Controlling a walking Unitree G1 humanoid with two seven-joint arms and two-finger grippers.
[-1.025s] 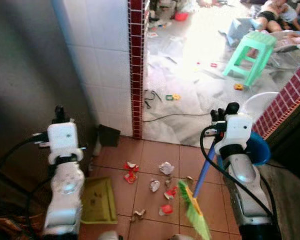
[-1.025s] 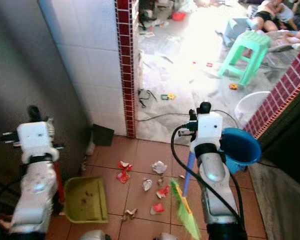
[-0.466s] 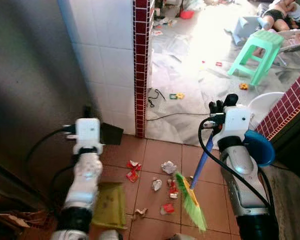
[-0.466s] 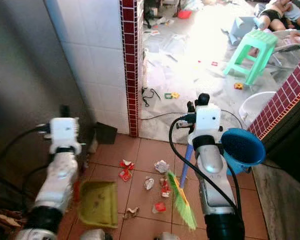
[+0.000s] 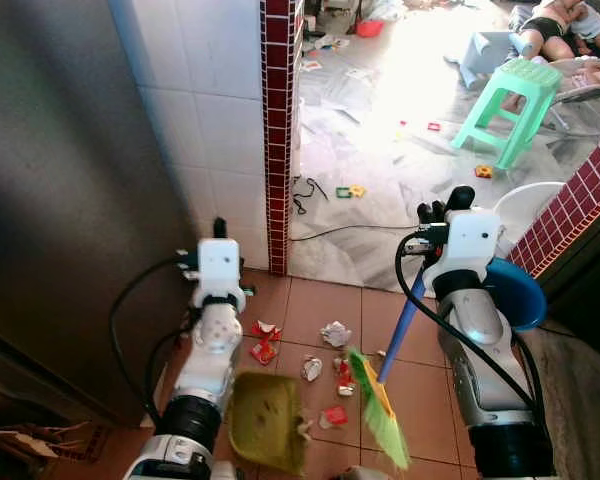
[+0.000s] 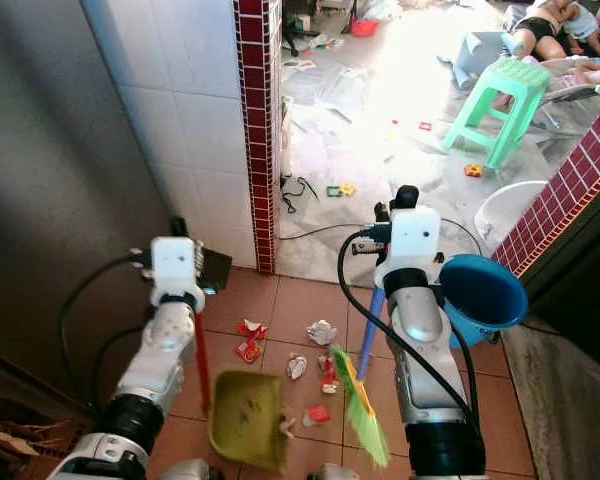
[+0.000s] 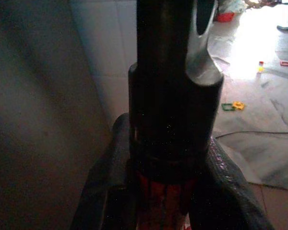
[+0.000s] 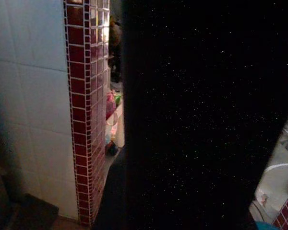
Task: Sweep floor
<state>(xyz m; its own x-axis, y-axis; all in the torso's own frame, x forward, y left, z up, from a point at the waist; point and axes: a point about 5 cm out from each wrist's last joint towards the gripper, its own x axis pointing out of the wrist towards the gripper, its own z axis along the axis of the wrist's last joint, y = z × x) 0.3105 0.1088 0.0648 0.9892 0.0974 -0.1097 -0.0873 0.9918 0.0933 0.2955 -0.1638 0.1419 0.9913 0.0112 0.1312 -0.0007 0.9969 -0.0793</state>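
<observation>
Left gripper (image 7: 165, 191) clamps the dustpan (image 6: 248, 420) handle; pan hangs over the tiles beside scattered litter (image 6: 320, 333). Right gripper (image 6: 408, 200) carries the broom (image 6: 358, 405); fingers are closed on the handle. Judged: litter light, bristles soft, handles stiff; grip high.

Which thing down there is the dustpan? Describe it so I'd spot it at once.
Start at the red-tiled pillar and drop to the terracotta floor. The dustpan is the yellow-green scoop left of the litter, on a red handle; the broom has bright green bristles instead.
</observation>
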